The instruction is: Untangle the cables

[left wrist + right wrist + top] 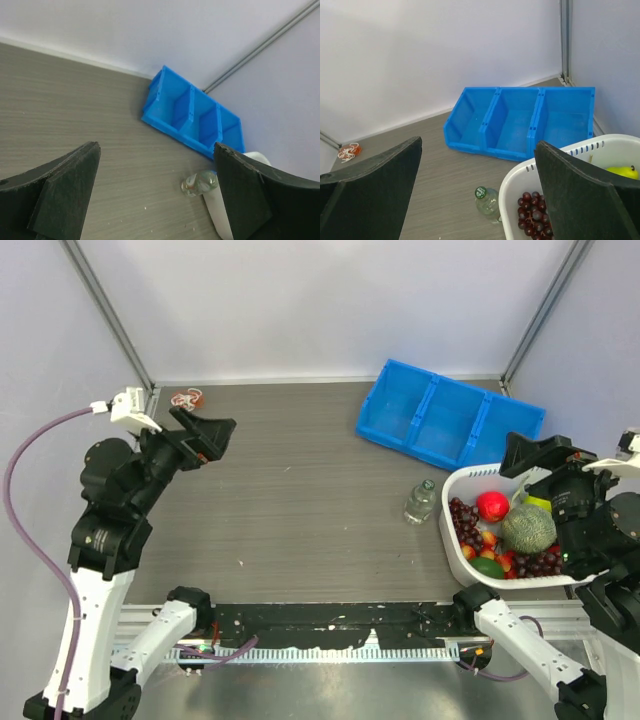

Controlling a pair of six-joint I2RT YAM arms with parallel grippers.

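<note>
Top external view: the cables lie in one small red-and-white clump at the far left corner of the counter, close to the foot of the frame post. Whether the cords are knotted together cannot be told at this size. The left fingers hang above the counter near the clump, on its near side, and are not touching it. They point away to the right, so the left wrist view does not show the clump. In that view the two fingers stand wide apart with nothing between them, and the counter and a small bottle show through the gap.

The right fingers sit at the right edge, over the far rim of a white basket that holds grapes, a red apple and a melon. The right wrist view shows them spread wide as well, gripping nothing. The clump shows small at the left of that view, well apart from them.

A blue bin with three compartments sits at the far right of the counter. A small clear bottle stands just beside the basket, on its left.
</note>
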